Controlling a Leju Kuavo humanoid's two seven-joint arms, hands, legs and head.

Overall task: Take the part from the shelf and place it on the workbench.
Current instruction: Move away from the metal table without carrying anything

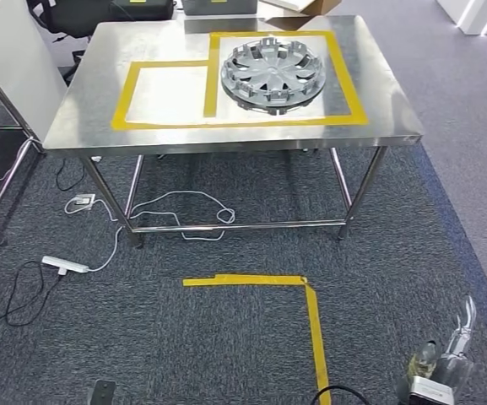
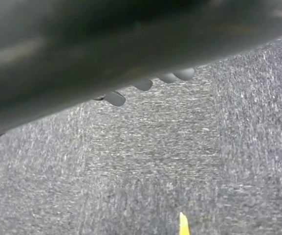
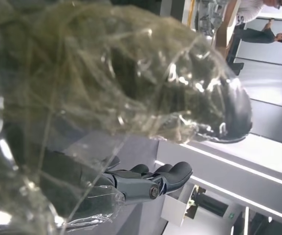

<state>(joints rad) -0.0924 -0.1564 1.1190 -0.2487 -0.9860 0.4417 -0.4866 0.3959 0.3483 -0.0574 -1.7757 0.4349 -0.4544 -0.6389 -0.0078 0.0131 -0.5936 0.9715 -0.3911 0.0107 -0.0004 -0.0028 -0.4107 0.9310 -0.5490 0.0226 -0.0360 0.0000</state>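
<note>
**benchwatcher:** So where are you at with this one? Part down yet?

**me:** Looks that way to me. The round silver plastic hubcap with the spoked face [image 1: 273, 73] lies flat on the stainless steel workbench [image 1: 88, 105], inside the larger yellow tape rectangle [image 1: 344, 80] toward my right side of the top. The smaller taped box [image 1: 125, 94] beside it has nothing in it. Nothing touches the part, so I'd call the placing step done, going by how things lie.

**benchwatcher:** And your hands? Holding anything?

**me:** My right hand [image 1: 447, 363] hangs low at my side over the dark grey carpet [image 1: 228, 337], well apart from the bench. It's wrapped in a crinkly clear plastic cover [image 3: 95, 83]. In the wrist view my dark fingers [image 3: 168, 172] lie straight alongside each other, gripping nothing. My left hand is trickier: I only catch a few dark fingertips [image 2: 142, 84] poking past a blurred dark edge above the carpet, so I honestly can't tell if they're spread or curled.

**benchwatcher:** Anything left to do?

**me:** Not much, I reckon. I'm standing back behind the yellow tape corner on the floor [image 1: 304, 291], arms down. If there's another part to fetch, that'd be a fresh trip.
</note>
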